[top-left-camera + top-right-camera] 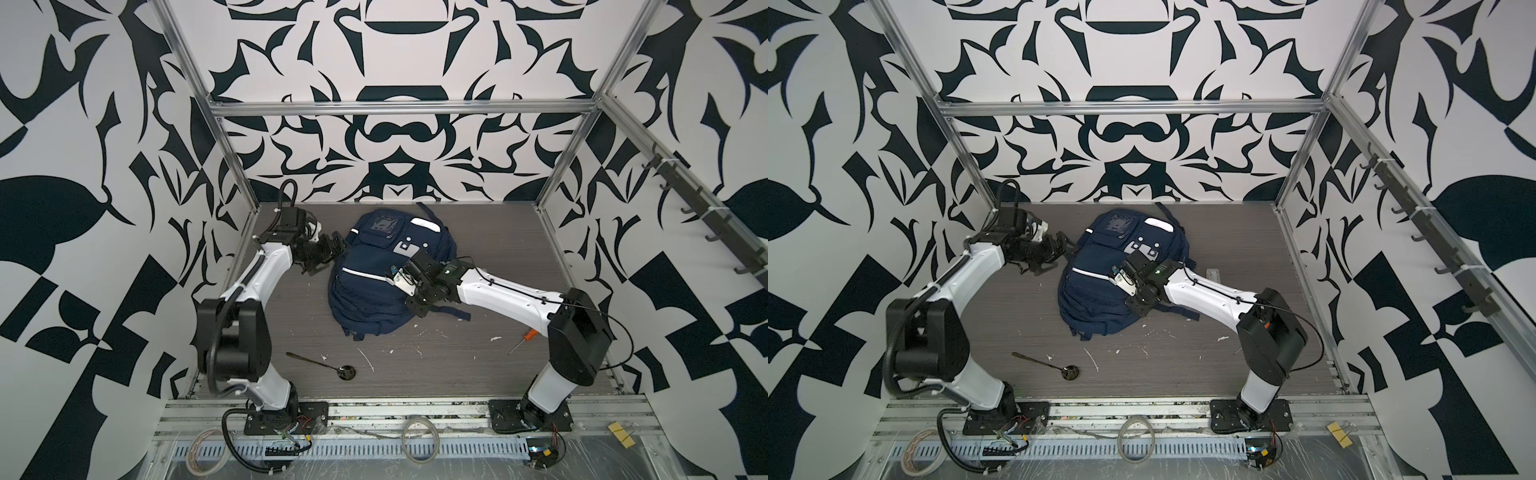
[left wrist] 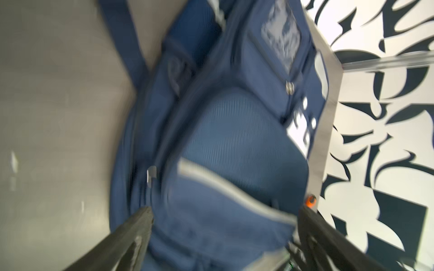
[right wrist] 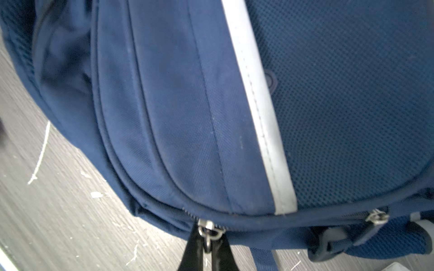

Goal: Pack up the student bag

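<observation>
A dark spoon (image 1: 318,363) is laid on the grey wooden table (image 1: 457,374), near its front edge, as seen in both top views. In a top view, a small screwdriver (image 1: 523,341) with an orange handle is seen near the right side. White scraps (image 1: 365,359) are scattered over the table. A rack of black hooks (image 1: 698,199) is fixed along the right wall.

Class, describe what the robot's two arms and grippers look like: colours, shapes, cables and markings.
Both the left arm and the right arm have smooth white shells between bulky black joint housings, and stand on black base plates. Black cables run along the shells. The left gripper and right gripper have slim dark fingers. No markings are legible.
</observation>
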Controlling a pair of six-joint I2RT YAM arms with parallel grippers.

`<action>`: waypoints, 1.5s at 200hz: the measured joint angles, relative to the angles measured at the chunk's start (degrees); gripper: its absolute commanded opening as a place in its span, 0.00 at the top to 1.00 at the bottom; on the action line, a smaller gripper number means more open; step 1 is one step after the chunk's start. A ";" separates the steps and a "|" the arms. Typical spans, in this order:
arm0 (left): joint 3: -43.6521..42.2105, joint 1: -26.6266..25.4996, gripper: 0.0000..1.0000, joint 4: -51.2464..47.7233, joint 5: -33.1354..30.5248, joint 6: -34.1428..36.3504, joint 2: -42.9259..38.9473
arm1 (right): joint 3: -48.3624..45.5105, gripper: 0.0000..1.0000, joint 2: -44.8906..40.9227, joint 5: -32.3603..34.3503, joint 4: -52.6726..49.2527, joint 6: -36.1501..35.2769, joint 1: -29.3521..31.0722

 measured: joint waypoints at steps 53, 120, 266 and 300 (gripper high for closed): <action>19.61 0.00 0.01 0.42 0.02 4.46 19.67 | -3.61 1.00 -2.91 -0.04 1.60 3.28 0.00; 24.26 -0.90 0.10 1.11 2.08 5.27 29.51 | -3.96 1.00 -3.08 -0.24 1.86 4.61 0.00; -0.39 0.52 1.00 19.47 3.63 -1.53 16.94 | 3.06 1.00 -0.44 -3.08 -9.81 7.80 -5.42; -9.77 4.26 1.00 22.75 5.01 -5.29 9.29 | 6.82 1.00 2.23 -2.29 -13.00 10.05 -8.90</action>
